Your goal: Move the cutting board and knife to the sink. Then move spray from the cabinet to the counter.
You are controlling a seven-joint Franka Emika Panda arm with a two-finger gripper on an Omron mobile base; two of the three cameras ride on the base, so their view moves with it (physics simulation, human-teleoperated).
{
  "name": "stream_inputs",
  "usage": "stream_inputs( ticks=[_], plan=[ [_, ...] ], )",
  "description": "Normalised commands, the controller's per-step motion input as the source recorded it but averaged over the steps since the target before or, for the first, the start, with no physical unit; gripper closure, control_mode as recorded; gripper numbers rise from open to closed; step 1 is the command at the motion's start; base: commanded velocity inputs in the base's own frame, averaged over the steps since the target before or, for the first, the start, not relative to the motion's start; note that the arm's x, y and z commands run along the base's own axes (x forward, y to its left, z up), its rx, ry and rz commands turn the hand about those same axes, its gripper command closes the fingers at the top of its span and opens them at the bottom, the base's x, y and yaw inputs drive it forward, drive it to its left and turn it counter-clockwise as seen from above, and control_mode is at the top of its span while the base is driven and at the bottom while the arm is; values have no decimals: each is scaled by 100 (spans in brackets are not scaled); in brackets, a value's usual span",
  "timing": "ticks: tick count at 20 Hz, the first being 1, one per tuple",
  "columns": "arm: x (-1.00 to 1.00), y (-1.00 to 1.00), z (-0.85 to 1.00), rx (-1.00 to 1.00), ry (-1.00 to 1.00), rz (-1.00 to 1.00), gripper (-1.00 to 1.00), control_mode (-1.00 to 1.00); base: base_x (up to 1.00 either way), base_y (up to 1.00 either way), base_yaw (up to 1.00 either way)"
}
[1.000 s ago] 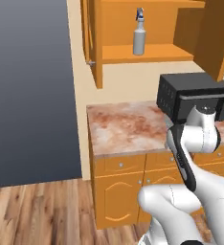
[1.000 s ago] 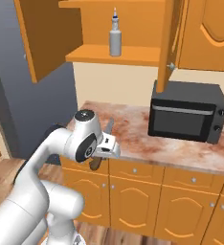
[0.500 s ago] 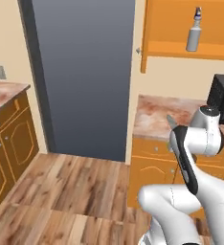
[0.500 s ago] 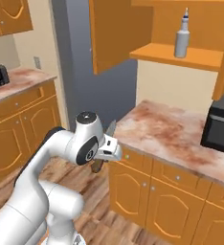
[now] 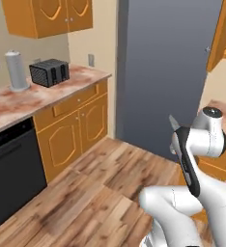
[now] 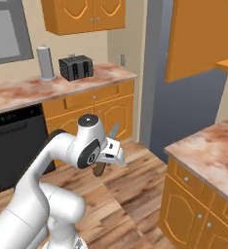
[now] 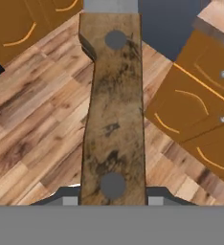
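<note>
gripper [image 6: 107,156] clamped on knife [image 7: 113,110], wooden handle between the jaws, grey blade pointing up past the wrist in right base view. knife carried in air above wood floor [image 5: 91,188], well apart from marbled worktop [image 6: 211,151] w/ orange base cabinets. toaster [image 5: 49,72] and paper roll [image 5: 16,71] on far worktop, dishwasher [image 5: 8,173] below.

Base swung left, away from the cabinet.
Microwave and spray gone from sight; a toaster [image 5: 49,73] counter [image 5: 62,91] and dishwasher [image 5: 11,173] now face us.
</note>
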Motion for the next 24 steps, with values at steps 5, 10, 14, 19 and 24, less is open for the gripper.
stream_inputs(
  ticks=[5,10,14,19,24],
  plan=[
    [0,0,0,0,0,0,100,100,-16,24,62],
    [0,0,0,0,0,0,100,100,-4,30,54],
    [0,0,0,0,0,0,100,100,41,34,31],
    [0,0,0,0,0,0,100,100,67,32,18],
    [0,0,0,0,0,0,100,100,70,34,14]
  ],
)
